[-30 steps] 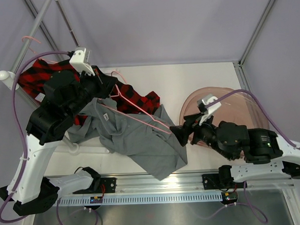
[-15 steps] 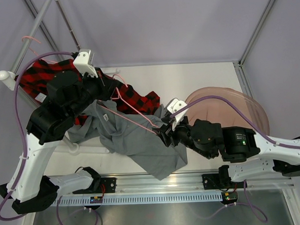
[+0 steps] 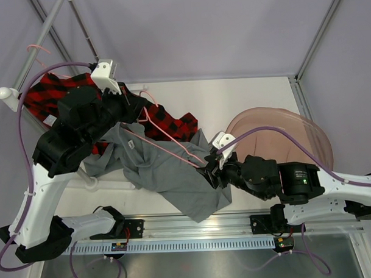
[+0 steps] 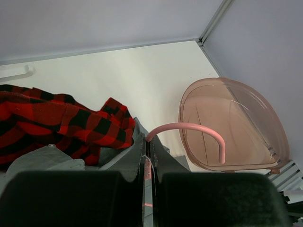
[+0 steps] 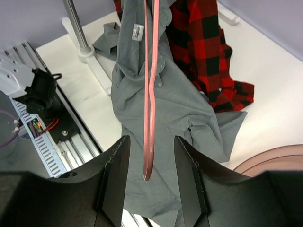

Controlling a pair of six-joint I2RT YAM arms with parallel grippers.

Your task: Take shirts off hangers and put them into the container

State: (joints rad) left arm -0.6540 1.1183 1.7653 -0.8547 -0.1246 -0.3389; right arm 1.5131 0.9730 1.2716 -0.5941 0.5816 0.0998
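Note:
My left gripper (image 3: 137,110) is shut on a pink wire hanger (image 3: 173,139) just below its hook (image 4: 189,127), its fingertips (image 4: 148,146) pressed together on the wire. The hanger slopes down to the right, with the grey shirt (image 3: 168,173) draped under it. The red-and-black plaid shirt (image 3: 173,124) lies behind, partly on the table. My right gripper (image 3: 211,171) stands open round the hanger's lower end (image 5: 147,172); the wire hangs between its fingers with a gap on each side, the grey shirt (image 5: 180,109) below it. The pinkish container (image 3: 276,126) stands at the right, with nothing in it.
A grey rail pole (image 3: 48,34) runs up the left with another pink hanger (image 3: 36,49) on it. The stand's post (image 5: 75,23) and white foot (image 3: 108,181) sit by the grey shirt. The arms' base rail (image 3: 194,227) borders the near edge.
My right arm has swung left from the container to the hanger's lower end, and its jaws have narrowed. The left arm and the hanger have barely shifted.

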